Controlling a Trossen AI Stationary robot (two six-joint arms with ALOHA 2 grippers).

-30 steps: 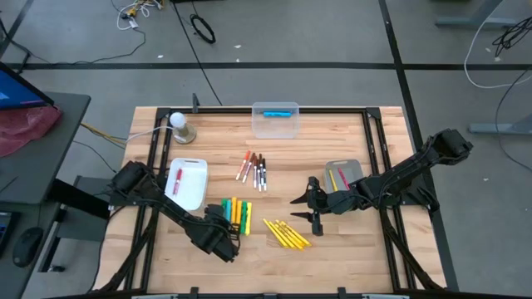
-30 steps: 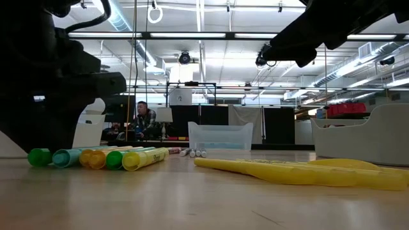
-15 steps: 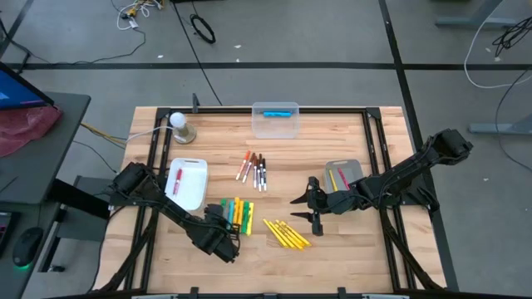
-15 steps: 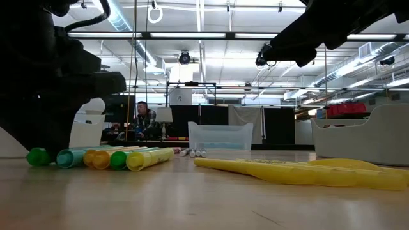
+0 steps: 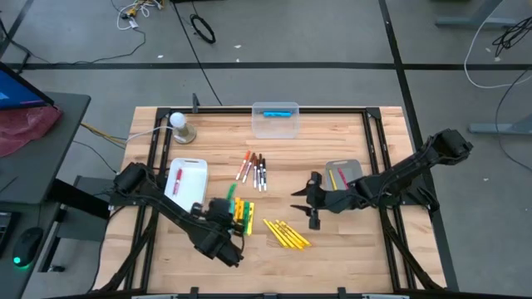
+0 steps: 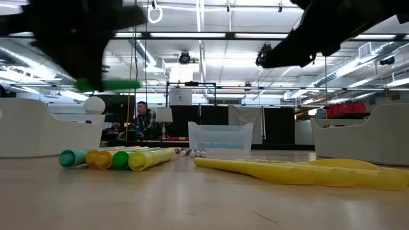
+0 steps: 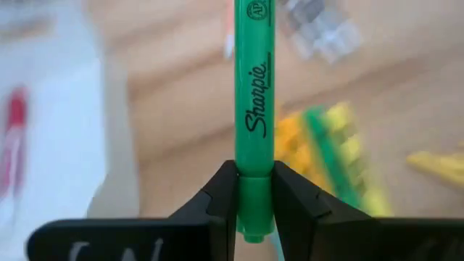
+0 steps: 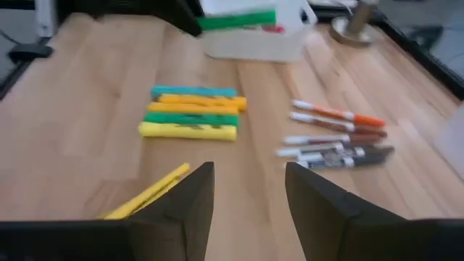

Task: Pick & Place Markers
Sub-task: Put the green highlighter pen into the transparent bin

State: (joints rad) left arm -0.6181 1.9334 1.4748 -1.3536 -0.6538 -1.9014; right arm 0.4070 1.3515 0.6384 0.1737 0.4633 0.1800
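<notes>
The green marker [image 7: 254,109] clamped between my left gripper's [image 7: 254,196] fingers [image 7: 217,196] reads "Sharpie" in black script along its barrel, with a small round "AP" seal near its far end. I hold it by one end, and it sticks straight out ahead of my fingertips, lifted clear of the table [image 5: 332,141]. In the low view it hangs level in the air [image 6: 108,84], above the row of chunky markers [image 6: 115,158] lying side by side on the wood: blue, orange, green and yellow.

Off to one side of my left fingers sits a white tray [image 5: 189,184] with a red-capped marker [image 5: 176,183] in it. Beyond my fingertips lie the thin white markers [image 5: 253,169] with red, orange and dark caps.

My right gripper [image 5: 309,202] hovers with its fingers [image 8: 181,206] spread apart, holding nothing. Just ahead of them lie the slim yellow markers [image 5: 287,233]. Behind my right fingers is a grey tray [image 5: 353,169] with a yellow and a red marker in it. Far across the table stands a clear bin [image 5: 275,119] with something blue in it.
</notes>
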